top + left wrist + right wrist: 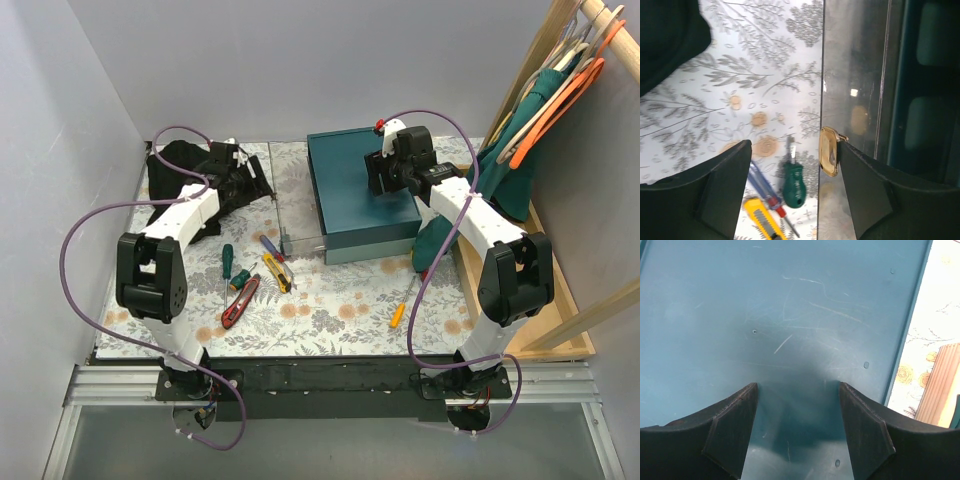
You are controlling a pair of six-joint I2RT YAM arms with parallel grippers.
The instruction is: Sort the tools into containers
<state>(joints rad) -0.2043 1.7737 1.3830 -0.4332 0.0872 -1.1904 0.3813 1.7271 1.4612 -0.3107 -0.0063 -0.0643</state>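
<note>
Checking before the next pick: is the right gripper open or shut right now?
The right gripper is open: in its wrist view the fingers stand wide apart, nothing held, only the teal box beneath.

I look down into a small robotics lab cell. Plain pale panels close it in at nine, twelve and three o'clock. At six o'clock an aluminium rail and a black plate carry my left arm and right arm, which trail purple cables. A floral sheet covers the table. At two o'clock a wooden rack holds hangers.
</note>
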